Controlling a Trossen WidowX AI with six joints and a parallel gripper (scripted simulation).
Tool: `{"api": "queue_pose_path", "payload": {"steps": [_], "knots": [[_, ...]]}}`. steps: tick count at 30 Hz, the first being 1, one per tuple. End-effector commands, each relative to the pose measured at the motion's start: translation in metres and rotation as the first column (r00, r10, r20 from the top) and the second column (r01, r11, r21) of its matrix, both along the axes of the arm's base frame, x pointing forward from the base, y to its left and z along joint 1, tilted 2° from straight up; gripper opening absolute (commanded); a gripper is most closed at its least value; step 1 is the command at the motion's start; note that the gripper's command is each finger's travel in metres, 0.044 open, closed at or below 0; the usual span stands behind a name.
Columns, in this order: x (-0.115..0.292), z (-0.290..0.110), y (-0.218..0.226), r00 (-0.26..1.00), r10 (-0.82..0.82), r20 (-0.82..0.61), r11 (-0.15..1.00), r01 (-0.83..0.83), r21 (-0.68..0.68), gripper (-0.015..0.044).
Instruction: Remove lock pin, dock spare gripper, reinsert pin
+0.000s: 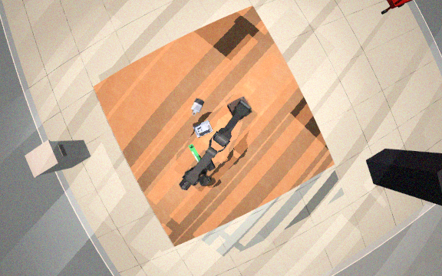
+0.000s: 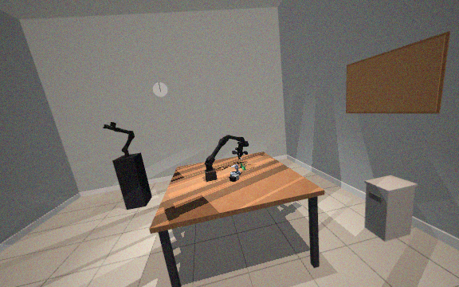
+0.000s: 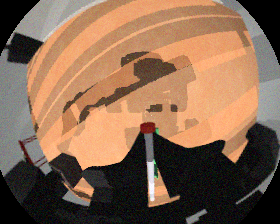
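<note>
Top: the gripper (image 1: pixel 189 182) sits at 7 o'clock from the arm base (image 1: pixel 241 107); the mount (image 1: pixel 202 128) and spare gripper (image 1: pixel 197 106) lie close together on the table (image 1: pixel 267 115).

Exterior: a grey-walled room is seen, with a corkboard (image 2: pixel 397 80) at 2 o'clock.

Wrist: the pin (image 3: pixel 149 163), thin, stiff, probably light and slippery, is clamped between the fingers, red cap at 12 o'clock. A mid-shaft hold is judged best.

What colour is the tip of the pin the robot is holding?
Dark red, on a pale grey shaft. The lock pin shows best in the wrist view.
</note>
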State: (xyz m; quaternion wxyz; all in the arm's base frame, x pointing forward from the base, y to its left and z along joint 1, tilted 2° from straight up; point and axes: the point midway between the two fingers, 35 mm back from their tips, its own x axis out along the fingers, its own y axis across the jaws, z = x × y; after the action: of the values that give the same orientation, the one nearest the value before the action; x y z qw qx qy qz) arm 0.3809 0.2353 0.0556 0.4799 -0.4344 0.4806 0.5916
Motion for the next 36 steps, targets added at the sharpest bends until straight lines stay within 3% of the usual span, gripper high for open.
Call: {"api": "queue_pose_path", "payload": {"steps": [1, 36], "knots": [[0.005, 0.003, 0.003, 1.0, 0.008, 0.011, 1.0, -0.008, 0.0, 0.0], [0.008, -0.048, 0.005, 1.0, 0.012, 0.009, 1.0, -0.012, 0.005, 0.0]]}}
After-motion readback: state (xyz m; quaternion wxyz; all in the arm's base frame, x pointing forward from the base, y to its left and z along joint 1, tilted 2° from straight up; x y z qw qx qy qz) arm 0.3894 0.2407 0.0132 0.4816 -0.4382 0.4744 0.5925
